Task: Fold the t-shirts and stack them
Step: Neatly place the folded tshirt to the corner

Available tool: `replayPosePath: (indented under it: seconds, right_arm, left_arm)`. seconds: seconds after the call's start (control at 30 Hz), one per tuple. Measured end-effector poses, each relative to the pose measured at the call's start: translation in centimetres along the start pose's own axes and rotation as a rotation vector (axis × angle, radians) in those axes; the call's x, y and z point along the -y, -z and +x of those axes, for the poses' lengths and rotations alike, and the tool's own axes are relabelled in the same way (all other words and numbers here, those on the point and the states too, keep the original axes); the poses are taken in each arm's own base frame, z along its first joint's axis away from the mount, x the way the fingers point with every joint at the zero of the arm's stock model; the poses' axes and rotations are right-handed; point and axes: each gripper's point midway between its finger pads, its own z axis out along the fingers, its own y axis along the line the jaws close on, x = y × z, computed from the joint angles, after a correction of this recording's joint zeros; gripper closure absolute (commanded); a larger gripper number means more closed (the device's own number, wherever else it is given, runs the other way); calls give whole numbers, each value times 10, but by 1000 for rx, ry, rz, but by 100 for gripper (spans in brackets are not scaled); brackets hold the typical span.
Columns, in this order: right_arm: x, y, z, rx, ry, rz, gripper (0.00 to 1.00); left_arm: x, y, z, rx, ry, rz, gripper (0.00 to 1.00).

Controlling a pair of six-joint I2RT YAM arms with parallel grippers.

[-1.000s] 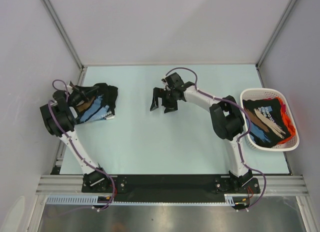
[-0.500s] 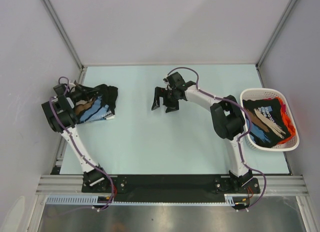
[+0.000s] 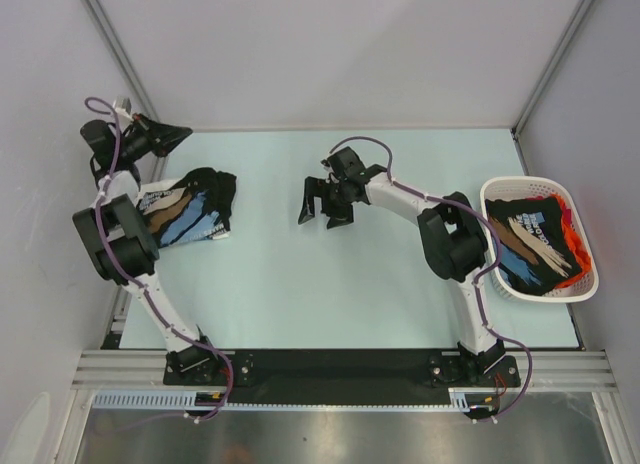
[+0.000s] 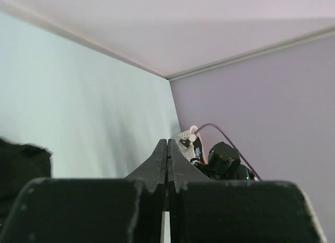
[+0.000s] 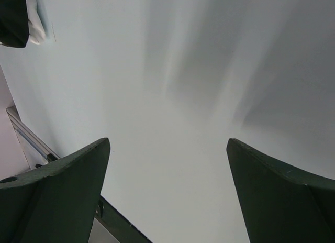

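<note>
A folded dark t-shirt (image 3: pixel 188 212) with a blue, white and brown print lies at the table's left side. Its dark edge (image 4: pixel 20 167) shows low in the left wrist view, and one corner (image 5: pixel 15 18) in the right wrist view. My left gripper (image 3: pixel 183 134) is lifted beyond the shirt near the far left corner. It (image 4: pixel 167 144) is shut with nothing between its fingers. My right gripper (image 3: pixel 325 210) hovers over the middle of the table. It (image 5: pixel 167 143) is open and empty above bare tabletop. More t-shirts (image 3: pixel 530 242), dark printed and orange, fill the basket.
The white slotted basket (image 3: pixel 530 181) stands at the table's right edge. Grey walls enclose the table on three sides, and the left gripper is close to the left wall. A black rail (image 3: pixel 340 364) carries the arm bases along the near edge.
My left gripper has risen off the folded shirt and swung back toward the far left corner, staying shut. The right gripper has barely shifted.
</note>
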Motion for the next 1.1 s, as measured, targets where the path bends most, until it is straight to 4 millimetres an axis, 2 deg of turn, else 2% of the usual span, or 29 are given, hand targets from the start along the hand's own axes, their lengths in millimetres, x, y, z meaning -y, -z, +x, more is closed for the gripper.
replayPosePath:
  seconds: [0.07, 0.1, 0.17, 0.4, 0.53, 1.0, 1.1]
  right_arm:
    - [-1, 0, 0, 0, 2, -1, 0]
    - [-1, 0, 0, 0, 2, -2, 0]
    - [-1, -1, 1, 0, 3, -2, 0]
    - [0, 0, -1, 5, 2, -2, 0]
    - [3, 0, -2, 5, -4, 1, 0]
    - [4, 5, -5, 22, -12, -1, 0]
    - [4, 5, -4, 22, -12, -1, 0]
  left_arm:
    - [22, -11, 7, -22, -46, 41, 100]
    - [24, -15, 11, -31, -49, 49, 100]
    - [16, -27, 34, -71, -17, 55, 100]
    - [-61, -50, 132, -218, 262, -37, 100]
    - [-92, -54, 170, -270, 362, -99, 100]
    - [-127, -53, 193, -341, 371, -164, 100]
    - [-127, -53, 195, -355, 364, -150, 100]
